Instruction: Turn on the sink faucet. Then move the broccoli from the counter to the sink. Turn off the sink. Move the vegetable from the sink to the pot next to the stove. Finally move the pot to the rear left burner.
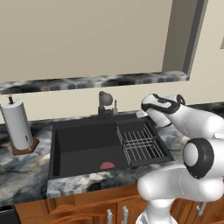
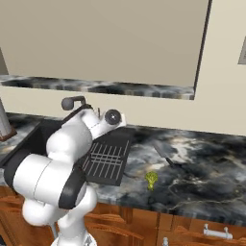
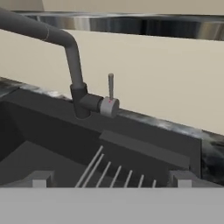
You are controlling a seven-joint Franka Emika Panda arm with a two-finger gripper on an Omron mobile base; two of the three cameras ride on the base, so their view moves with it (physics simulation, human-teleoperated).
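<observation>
- I am aiming my hand at the faucet, because turning the water on is, by my reckoning, the first step and no water is running from the spout.
- My fingers are standing spread as wide as they go and are pinching nothing; that suits a push on the thin lever, which is standing upright on the side of the faucet body.
- The lever is sitting ahead of me, apart from my fingers, so I am judging a reach forward is needed before any contact.
- My wrist is hovering over the right rear corner of the sink, above the wire rack lying in the right half of the basin.
- The broccoli is lying on the bench to the right of the sink, near the front edge, waiting for its wash.
- A paper towel roll is standing on the bench left of the sink, out of my way.
- I am seeing no brand, label or readable writing anywhere.
</observation>
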